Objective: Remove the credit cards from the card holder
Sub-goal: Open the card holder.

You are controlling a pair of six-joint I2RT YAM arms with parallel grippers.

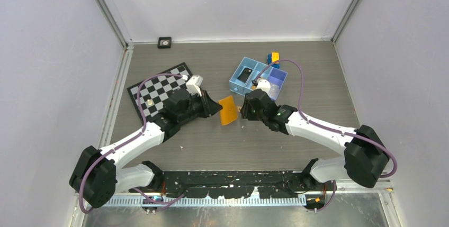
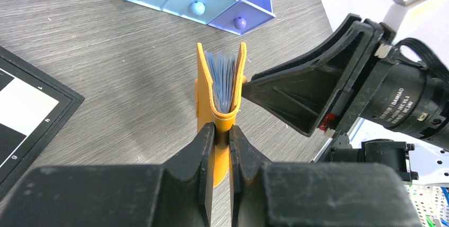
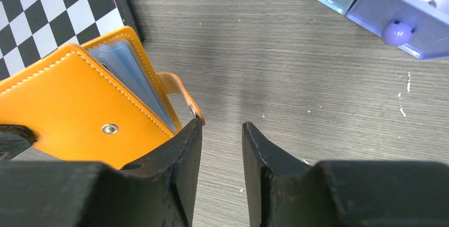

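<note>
The orange card holder [image 1: 227,109] is held up in the air above the middle of the table, slightly open, with greyish-blue sleeves [image 2: 224,79] showing between its covers. My left gripper [image 2: 222,134] is shut on its spine end and shows in the top view [image 1: 215,108]. My right gripper [image 3: 222,127] is open and empty, also seen from above [image 1: 243,112]. Its left finger [image 3: 185,147] rests against the holder's cover [image 3: 69,110], beside the closing tab [image 3: 179,90]. No loose card shows.
A blue three-compartment tray [image 1: 241,84] stands behind the right gripper, also in the left wrist view [image 2: 254,5] and the right wrist view [image 3: 370,26]. A yellow-and-blue block [image 1: 274,58] lies behind it. A chessboard [image 1: 159,92] lies at left.
</note>
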